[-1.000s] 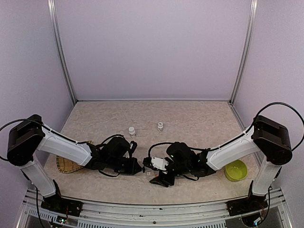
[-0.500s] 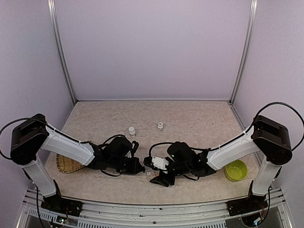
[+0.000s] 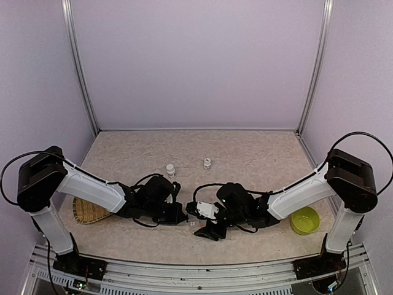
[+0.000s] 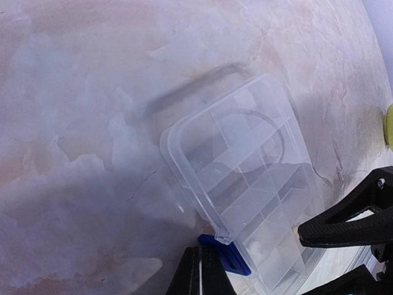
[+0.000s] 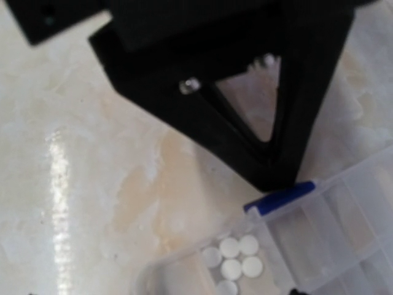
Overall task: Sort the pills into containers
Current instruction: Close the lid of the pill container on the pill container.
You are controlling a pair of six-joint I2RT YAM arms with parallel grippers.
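Observation:
The container (image 4: 245, 178) is a clear box with compartments, lying on the table between both arms. In the left wrist view its lid stands slightly raised above a blue latch (image 4: 230, 255). My left gripper (image 4: 201, 270) is shut with nothing in it, its tips right beside that latch (image 5: 279, 196). Several round white pills (image 5: 233, 258) lie in one end compartment. My right gripper (image 4: 331, 255) is partly open by the box's near end and is not gripping it. In the top view the two grippers, left (image 3: 180, 216) and right (image 3: 201, 226), almost meet.
Two small white bottles (image 3: 170, 169) (image 3: 207, 163) stand behind the arms. A lime-green bowl (image 3: 304, 220) sits at the right by the right arm. A woven bamboo tray (image 3: 86, 213) lies at the left, partly under the left arm.
The left arm has crept slightly to the right towards the box, and its jaws have closed fully. The right arm and the box have stayed in place.

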